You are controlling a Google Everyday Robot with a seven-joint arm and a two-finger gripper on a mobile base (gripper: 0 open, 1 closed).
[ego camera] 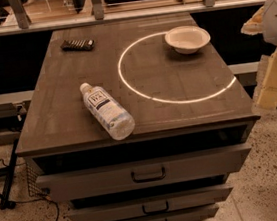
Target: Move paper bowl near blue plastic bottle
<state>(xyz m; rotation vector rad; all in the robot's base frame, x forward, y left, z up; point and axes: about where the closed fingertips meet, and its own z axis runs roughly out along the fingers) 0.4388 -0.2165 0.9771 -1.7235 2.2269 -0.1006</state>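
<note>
The paper bowl (187,38) is a small off-white bowl standing upright at the far right of the dark cabinet top (68,116). The blue plastic bottle (107,110) is clear, with a white cap and a white-and-blue label. It lies on its side near the front left, cap pointing away from the front edge. The bowl and bottle are well apart. Cream and white parts of my arm (272,50) show at the right edge, off the side of the cabinet. My gripper itself is in view.
A small dark remote-like object (77,44) lies at the far left of the top. A bright ring of light (173,68) crosses the right half. Below the top are three drawers, the upper one (146,172) slightly open. Cables (18,198) lie on the floor to the left.
</note>
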